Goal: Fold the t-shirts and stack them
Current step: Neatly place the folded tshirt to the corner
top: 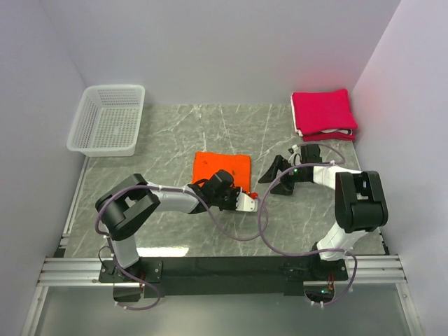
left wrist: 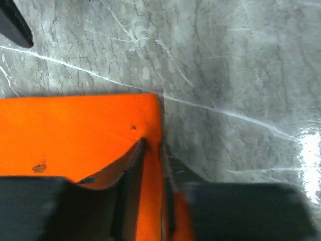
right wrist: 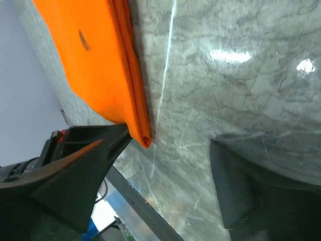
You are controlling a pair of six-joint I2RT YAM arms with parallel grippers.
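A plain orange t-shirt (top: pixel 222 166) lies folded into a flat rectangle in the middle of the table. My left gripper (top: pixel 245 198) is at its near right corner. In the left wrist view its jaws (left wrist: pixel 153 165) are shut on the orange t-shirt's (left wrist: pixel 75 135) folded right edge, one finger on top of the cloth and one beside it. My right gripper (top: pixel 274 180) stands open just right of the shirt, nothing between its fingers (right wrist: pixel 85 165); the shirt's corner (right wrist: pixel 143 135) lies by one fingertip. Crimson-pink t-shirts (top: pixel 323 112) sit stacked at the back right, with a white layer in the stack.
A white plastic mesh basket (top: pixel 108 119) stands at the back left. Grey walls close in the table on the left, back and right. Purple cables loop from both arms over the near part of the marble table (top: pixel 175 133).
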